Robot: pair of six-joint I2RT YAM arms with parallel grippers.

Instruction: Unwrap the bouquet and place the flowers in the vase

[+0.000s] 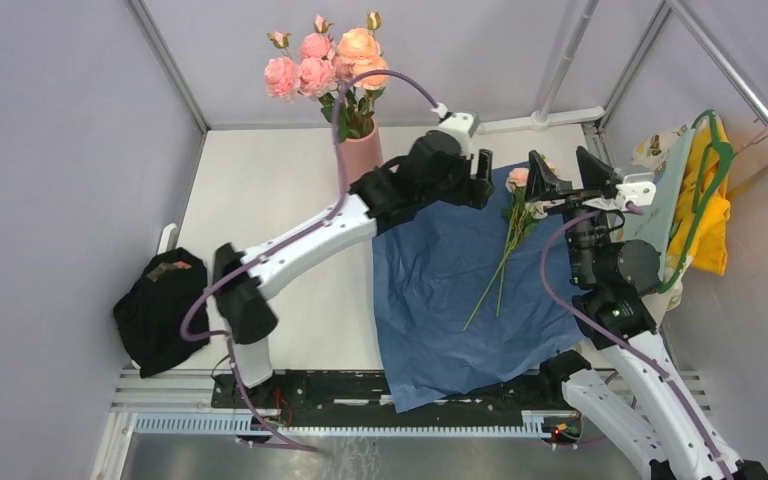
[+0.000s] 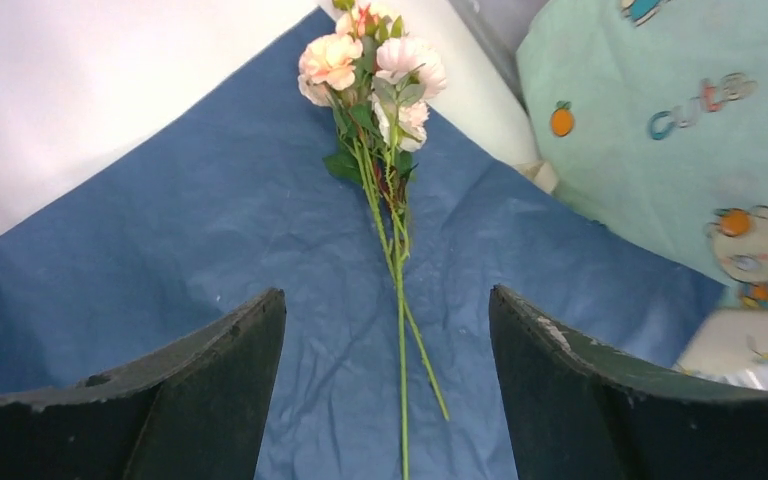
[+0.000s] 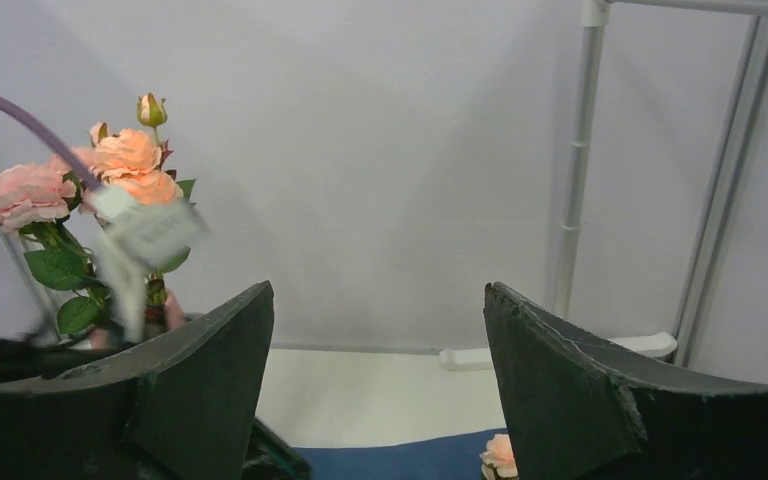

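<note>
- Left fingers (image 2: 210, 390), wide and empty, frame the last stems (image 2: 397, 260) ahead on the paper (image 2: 210, 230), seemingly lined up for pickup.
- Right fingers (image 3: 200, 390): wide, empty, hovering clear.

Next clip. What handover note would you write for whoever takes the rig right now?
Grippers: the left gripper is open and empty, high above the table. The right gripper is open and empty, raised and facing the back wall.
Things: the matte salmon-pink cylinder vase stands at the back and holds a bunch of pink and peach roses. The crumpled dark blue paper sheet lies spread on the table. A few pale roses on long green stems lie on it.
Done: the bouquet is unwrapped and part of it is in the vase.
Left: move the loose stems into the vase.
</note>
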